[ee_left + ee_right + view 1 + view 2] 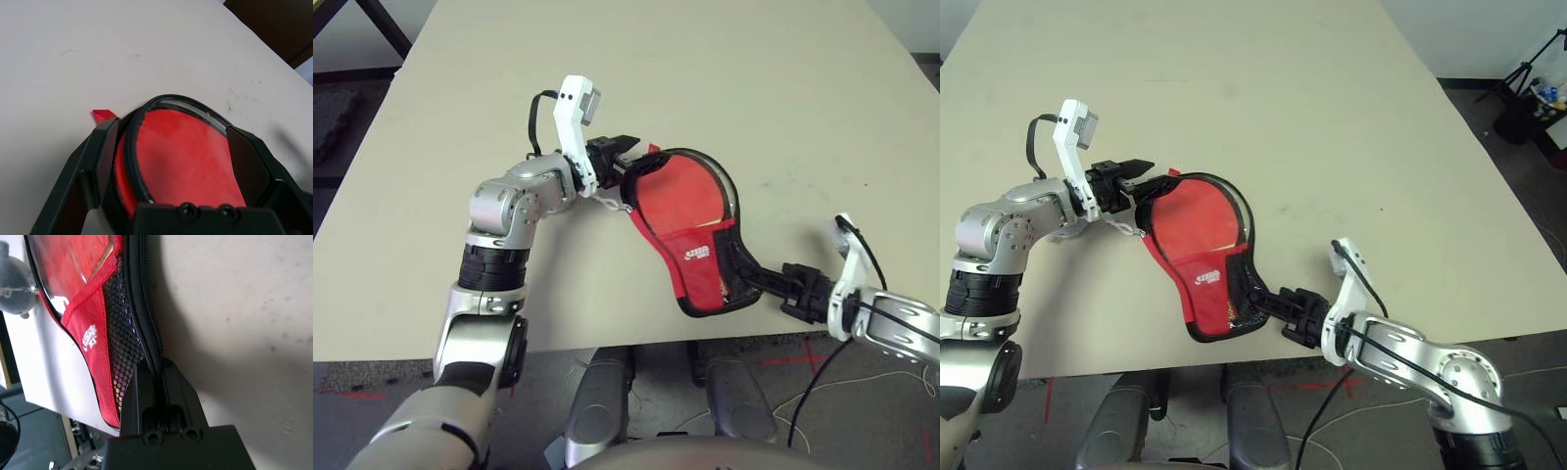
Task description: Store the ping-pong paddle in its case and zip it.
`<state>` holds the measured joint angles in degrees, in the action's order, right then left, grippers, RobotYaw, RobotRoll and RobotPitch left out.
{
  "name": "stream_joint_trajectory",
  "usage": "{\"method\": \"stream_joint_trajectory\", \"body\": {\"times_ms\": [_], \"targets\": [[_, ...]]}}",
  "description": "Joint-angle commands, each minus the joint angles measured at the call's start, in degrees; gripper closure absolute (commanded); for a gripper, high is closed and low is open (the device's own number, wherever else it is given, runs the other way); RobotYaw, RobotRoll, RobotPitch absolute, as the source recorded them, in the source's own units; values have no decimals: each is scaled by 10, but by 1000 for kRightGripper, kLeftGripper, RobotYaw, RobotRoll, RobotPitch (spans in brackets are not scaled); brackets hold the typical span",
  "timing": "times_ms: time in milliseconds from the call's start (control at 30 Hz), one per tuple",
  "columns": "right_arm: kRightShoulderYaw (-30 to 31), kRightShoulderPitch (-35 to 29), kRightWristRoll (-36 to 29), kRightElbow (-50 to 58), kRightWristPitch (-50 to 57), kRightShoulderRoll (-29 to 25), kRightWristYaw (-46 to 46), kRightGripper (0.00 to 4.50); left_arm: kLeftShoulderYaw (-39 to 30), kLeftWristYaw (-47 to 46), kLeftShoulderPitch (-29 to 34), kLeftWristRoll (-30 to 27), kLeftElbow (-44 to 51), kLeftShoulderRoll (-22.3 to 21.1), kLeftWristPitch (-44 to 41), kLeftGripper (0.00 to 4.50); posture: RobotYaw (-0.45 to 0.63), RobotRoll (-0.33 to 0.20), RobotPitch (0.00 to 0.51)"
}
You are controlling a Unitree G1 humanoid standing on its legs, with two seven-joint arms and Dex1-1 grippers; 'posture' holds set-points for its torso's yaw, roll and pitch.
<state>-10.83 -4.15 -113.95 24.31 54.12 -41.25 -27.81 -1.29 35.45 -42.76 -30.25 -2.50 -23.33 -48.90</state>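
Fingers first: left gripper (625, 149) spread wide, at the upper-left edge of the case's rounded head, one finger over that edge and the other off the case, gripping nothing. Right gripper (766, 281) clamped tight on the black zipper edging at the case's narrow handle end; right wrist view shows the zipper track running straight between its fingers (146, 396).

Table (705, 78): beige, the case lies flat on it near the robot-side edge.

Case: clear side up, red panel and black mesh pocket at the narrow end beside the right gripper. Red showing through the clear window; can't tell whether that's the paddle face or the lining.

White cord pull (612, 204): at the case's head edge, just below the left gripper.
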Motion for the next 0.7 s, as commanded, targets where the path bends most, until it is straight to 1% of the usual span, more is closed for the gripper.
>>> {"method": "stream_joint_trajectory", "body": {"times_ms": [33, 367, 467, 700], "targets": [[-26, -28, 10, 7, -15, -12, -16, 4499, 8, 8, 0, 9, -7, -1, 4, 0, -3, 0, 274], [-45, -104, 10, 60, -54, -35, -2, 4499, 9, 19, -6, 17, -24, 6, 14, 0, -30, 0, 278], [-50, -116, 10, 64, -60, -42, 1, 4499, 9, 22, -7, 19, -30, 8, 17, 0, -31, 0, 277], [-53, -123, 10, 66, -69, -45, 1, 4499, 11, 28, -9, 21, -38, 9, 23, 0, -44, 0, 274]]}}
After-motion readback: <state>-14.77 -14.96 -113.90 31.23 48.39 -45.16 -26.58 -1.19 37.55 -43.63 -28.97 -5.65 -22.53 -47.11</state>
